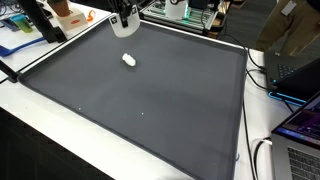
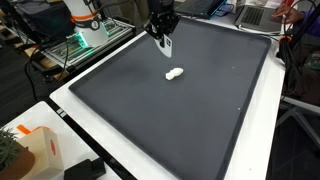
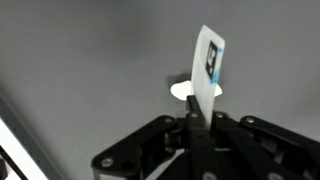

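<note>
My gripper (image 3: 197, 118) is pinched narrow on a thin white card (image 3: 207, 65), fingers clamped on its one end, with the rest sticking straight out past my fingertips toward the dark mat (image 3: 80, 60). The card has a dark printed patch near its far end; I can't read it. A small white lump (image 3: 180, 90) lies on the mat just beyond the card's tip, partly hidden behind it in the wrist view. My judgement of the step: carry phase, with the card gripped and held over the lump, nothing set down yet. Any next move calls for a slow straight descent with the card edge kept lined up on the lump and the pinch kept firm, since the card is thin and could twist or slip. On view differences, the wrist view shows the grip and the print but not my height. Both exterior views show the gripper (image 1: 122, 18) (image 2: 162, 25) up off the mat, with the card (image 1: 126, 30) (image 2: 167, 45) hanging below it and a clear gap to the lump (image 1: 129, 59) (image 2: 174, 73), so no touch. An exterior view also shows a laptop (image 1: 300, 125) well away from me, off the mat's edge.
</note>
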`<action>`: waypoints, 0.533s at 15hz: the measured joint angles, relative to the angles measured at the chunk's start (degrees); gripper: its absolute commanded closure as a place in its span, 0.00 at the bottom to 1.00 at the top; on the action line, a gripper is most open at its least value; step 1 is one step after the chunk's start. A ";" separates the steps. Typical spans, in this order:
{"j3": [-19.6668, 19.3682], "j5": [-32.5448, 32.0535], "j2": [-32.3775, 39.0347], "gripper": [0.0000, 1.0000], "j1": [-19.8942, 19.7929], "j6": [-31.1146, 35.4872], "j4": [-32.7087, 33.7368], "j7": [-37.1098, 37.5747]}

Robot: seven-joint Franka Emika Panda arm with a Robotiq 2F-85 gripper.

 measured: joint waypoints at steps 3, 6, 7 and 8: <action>-0.01 0.24 0.23 0.99 0.00 2.26 -1.89 0.52; -0.01 1.34 0.20 0.99 0.01 7.26 -5.82 1.03; -0.01 1.80 0.19 0.99 0.05 9.07 -6.98 1.07; 0.00 2.13 0.19 0.99 0.11 11.12 -8.03 1.25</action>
